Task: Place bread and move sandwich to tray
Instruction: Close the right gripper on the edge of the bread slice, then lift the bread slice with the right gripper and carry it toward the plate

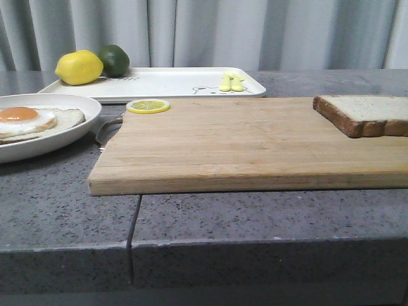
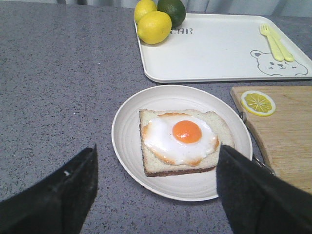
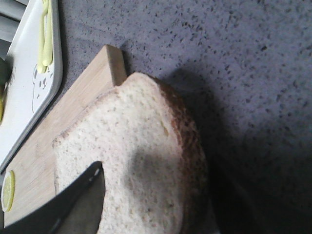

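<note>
The cutting board (image 1: 255, 143) lay across the middle of the grey counter (image 1: 64, 217), its near edge close to the counter's front. Behind it, at the far side, sat the tray (image 1: 172, 83), carrying a lemon (image 1: 79, 67) and a lime (image 1: 115, 59) at its far-left corner and a pale yellow fork (image 1: 231, 81) near the bear drawing on its right. That left only the middle of the tray free, so a plate set down carelessly could knock the fruit or land on the fork.

At the left, just beside the board, stood the plate (image 1: 57, 137) with the sandwich (image 2: 181, 139), so far an egg on one slice with no top. The left gripper (image 2: 156, 190) hovered over the near side of the plate with its fingers spread wide and nothing between them. A lift by one rim could have tilted the shallow plate and let the egg slide.

The bread (image 1: 366, 115) rested on the far-right corner of the board, overhanging the edge a little in the right wrist view. One dark finger (image 3: 73, 204) of the right gripper showed, close above the slice, and the gripper was partly open, though whether it was closing could not be told. A soft slice might have bent or slipped in a pinch, or been pushed off the board.

A lemon slice (image 1: 148, 106) lay on the board's far-left corner, near the plate, and might have been brushed in passing
</note>
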